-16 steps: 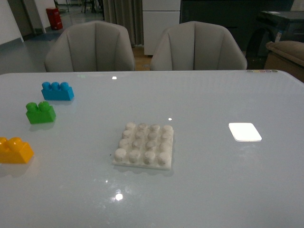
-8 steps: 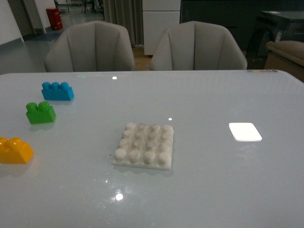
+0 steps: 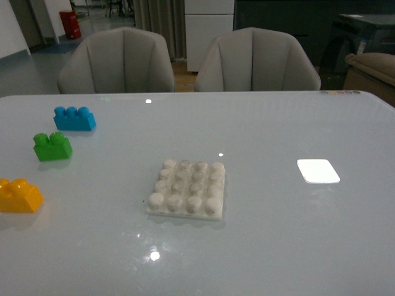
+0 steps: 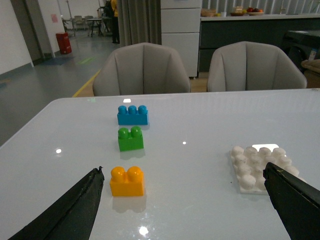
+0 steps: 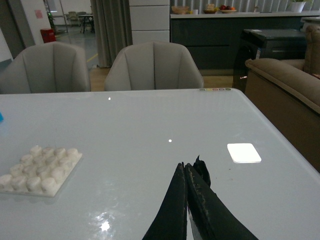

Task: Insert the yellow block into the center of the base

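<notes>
yellow block (image 3: pixel 20 196) upright, studs up, long axis left-right

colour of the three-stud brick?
The three-stud brick is blue; it shows best in the left wrist view.

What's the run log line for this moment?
stage: not started | yellow block: on table, untouched | base: studs bare | left gripper: open, empty | right gripper: shut, empty
</notes>
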